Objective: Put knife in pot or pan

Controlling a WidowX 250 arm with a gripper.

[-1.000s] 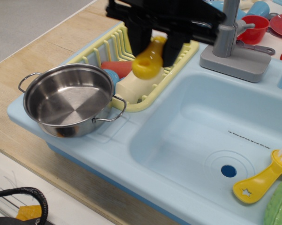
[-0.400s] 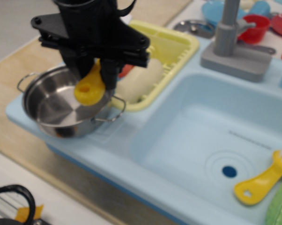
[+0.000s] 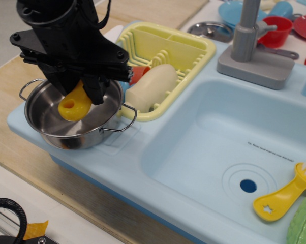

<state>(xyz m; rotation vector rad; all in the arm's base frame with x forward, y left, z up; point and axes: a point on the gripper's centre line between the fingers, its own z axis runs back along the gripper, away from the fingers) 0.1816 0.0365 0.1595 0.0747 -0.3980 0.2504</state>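
Observation:
My black gripper [image 3: 82, 87] is shut on the knife [image 3: 74, 105]. Only its chunky yellow handle with a hole near the end shows; the blade is hidden between the fingers. The handle hangs down over the inside of the shiny steel pot [image 3: 46, 124], which stands on the left ledge of the light blue toy sink [image 3: 143, 168]. The pot has two thin wire loop handles. I cannot tell if the knife touches the pot's floor.
A yellow dish rack [image 3: 188, 48] behind the pot holds a cream cylinder [image 3: 153, 86] and a red item [image 3: 138, 73]. A grey faucet [image 3: 249, 46] stands at the back. A yellow brush [image 3: 285, 195] and a green item [image 3: 303, 226] lie in the basin.
My gripper has carried the knife left and down, from over the dish rack to over the pot's inside. The pot has not moved.

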